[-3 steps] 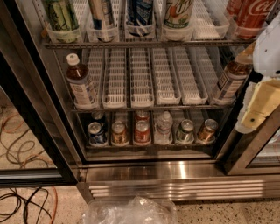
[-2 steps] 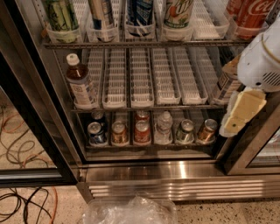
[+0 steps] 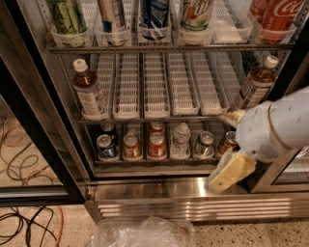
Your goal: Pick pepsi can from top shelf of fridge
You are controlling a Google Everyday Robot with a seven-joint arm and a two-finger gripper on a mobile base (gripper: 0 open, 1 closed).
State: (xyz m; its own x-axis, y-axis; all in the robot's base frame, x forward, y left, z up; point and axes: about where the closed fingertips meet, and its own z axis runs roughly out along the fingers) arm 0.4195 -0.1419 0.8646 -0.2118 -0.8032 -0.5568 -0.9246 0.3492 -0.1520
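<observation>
The fridge (image 3: 145,190) stands open in front of me. Its top shelf (image 3: 169,48) is a wire rack with white lane trays along the top of the view. The pepsi can (image 3: 154,12), dark blue with white markings, stands upright in a middle lane, its lid cut off by the frame. To its left is a slim silver-and-blue can (image 3: 113,14), to its right a green-and-white can (image 3: 197,13), and at the far right a red Coca-Cola can (image 3: 277,14). My gripper (image 3: 234,166), white with a yellowish part, hangs at the lower right, well below the top shelf and holding nothing.
The middle rack holds brown bottles at the left (image 3: 89,94) and right (image 3: 256,84) beside white lane trays (image 3: 157,87). The bottom shelf holds several cans (image 3: 157,144) and a clear bottle (image 3: 181,140). A plastic bag (image 3: 145,234) and cables (image 3: 24,222) lie on the floor.
My arm has swung further left and down into view and now covers the fridge's lower right corner. The cans and bottles have not moved.
</observation>
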